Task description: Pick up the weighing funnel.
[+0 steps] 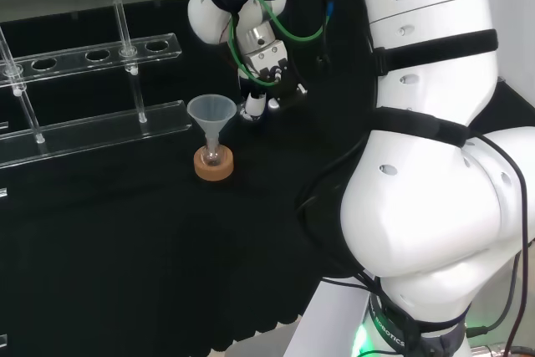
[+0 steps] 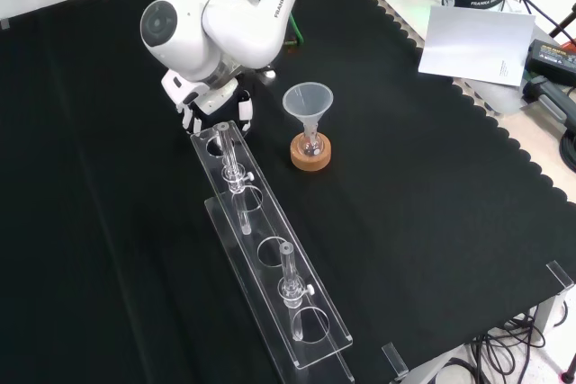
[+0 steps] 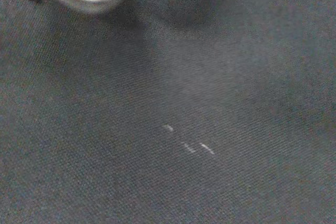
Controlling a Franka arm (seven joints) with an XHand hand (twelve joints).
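The hand (image 2: 216,103) is low over the tabletop (image 2: 432,204) beside the clear rack (image 2: 270,263); open or closed, I cannot tell. Faint glints on the cloth may be the weighing funnel (image 3: 186,144). Misjudging that clear piece could skid it away.

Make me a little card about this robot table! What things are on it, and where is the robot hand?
robot hand: down near the black cloth, at the rack's far end in the front view
funnel: standing mouth up, stem in a small flask
stand: cork ring under the flask
rack: long, clear, with round holes, beside the funnel
touching: robot hand is apart from the funnel
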